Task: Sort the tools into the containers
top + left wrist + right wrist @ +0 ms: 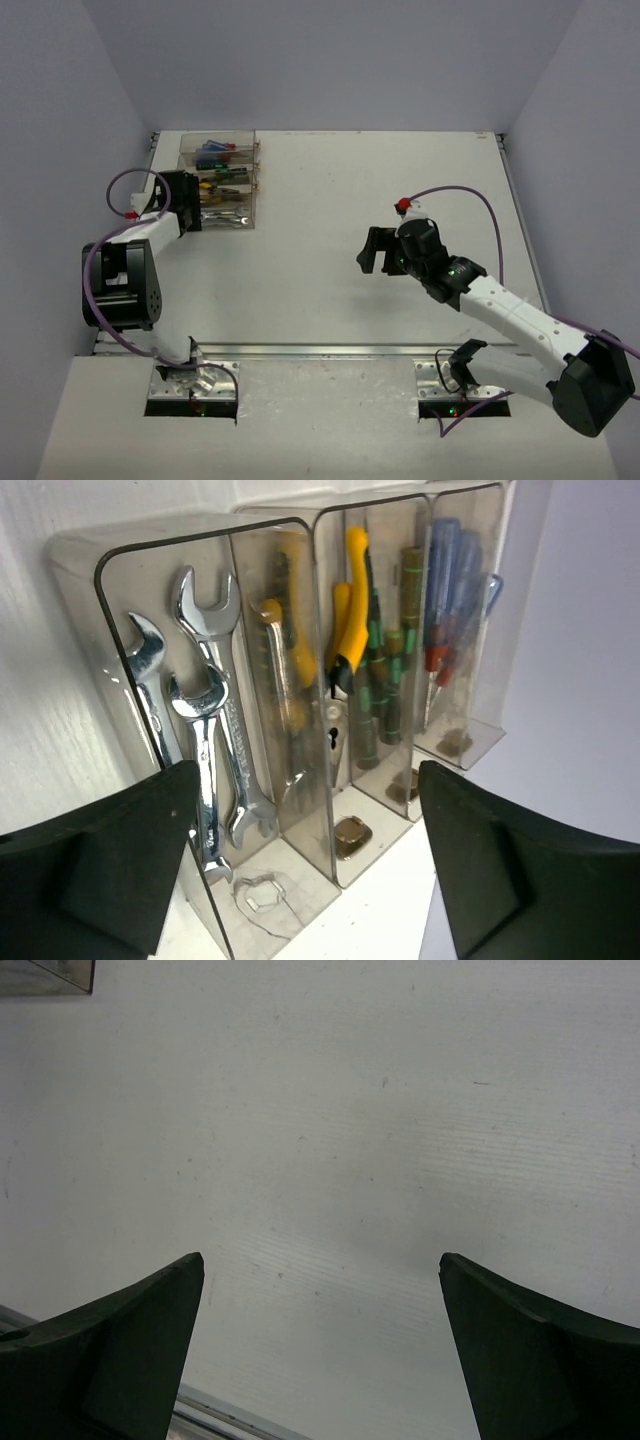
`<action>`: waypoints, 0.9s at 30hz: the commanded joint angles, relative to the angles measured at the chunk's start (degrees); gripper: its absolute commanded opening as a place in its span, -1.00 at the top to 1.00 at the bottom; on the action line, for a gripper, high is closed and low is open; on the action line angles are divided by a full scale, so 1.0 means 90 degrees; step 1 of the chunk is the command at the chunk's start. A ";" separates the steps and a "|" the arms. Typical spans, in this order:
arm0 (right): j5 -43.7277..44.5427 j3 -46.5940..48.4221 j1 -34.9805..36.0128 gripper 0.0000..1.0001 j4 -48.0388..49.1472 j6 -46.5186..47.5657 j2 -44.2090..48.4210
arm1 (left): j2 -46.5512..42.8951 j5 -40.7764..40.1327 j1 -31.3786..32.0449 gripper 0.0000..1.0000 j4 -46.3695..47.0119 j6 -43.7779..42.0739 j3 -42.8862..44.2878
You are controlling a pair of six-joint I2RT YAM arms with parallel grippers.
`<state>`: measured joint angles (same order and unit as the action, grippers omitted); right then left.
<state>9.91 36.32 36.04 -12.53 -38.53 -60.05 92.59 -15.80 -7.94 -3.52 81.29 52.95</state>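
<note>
The left gripper (310,780) hangs right at the near end of the containers (200,525), jaws apart and holding nothing; the three wrenches (215,730) lie overlapping in the end bin closest to it; the yellow-handled pliers (350,600) sit in the next bin along, the black-green screwdrivers (385,680) beside those, and the blue and red screwdrivers (445,580) in the farthest bin; through the clear walls I cannot be sure which divider falls between the pliers and the green handles. The right gripper (378,250) hovers well away from the containers over the table (350,1110), jaws wide and empty. No tool shows outside the containers, so the sorting looks finished; the sensible move is to draw the left gripper straight back from the containers with its fingers apart, without clipping the wrench bin's rim or nudging the row.
</note>
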 commanded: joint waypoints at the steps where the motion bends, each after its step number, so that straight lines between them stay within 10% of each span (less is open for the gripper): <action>1: 0.0085 0.0188 -0.0078 -0.98 0.0075 0.0215 -0.0066 | -0.0728 0.0005 0.0018 -0.90 -0.0082 -0.0191 0.0098; 11: 0.1690 0.2044 -0.0118 -0.98 -0.2060 0.1377 -0.0145 | -0.1965 -0.0170 0.1083 -1.00 -0.1861 -0.4603 0.1838; 16: 0.1916 0.2595 -0.0118 -0.98 -0.2718 0.1692 0.0391 | -0.3170 -0.0192 0.1117 -1.00 -0.2597 -0.5641 0.1502; 23: 0.2231 0.2332 -0.0118 -0.98 -0.2963 0.1833 0.1616 | -0.4653 0.1974 0.1117 -1.00 -0.2690 -0.7057 0.0776; 27: 0.2584 0.2026 -0.0118 -0.98 -0.3013 0.1982 0.2109 | -0.5702 0.1434 0.1178 -1.00 -0.2552 -0.7411 0.0053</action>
<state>28.09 56.77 35.33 -38.23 -22.91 -44.33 48.40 -3.74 2.25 -26.59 22.08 58.34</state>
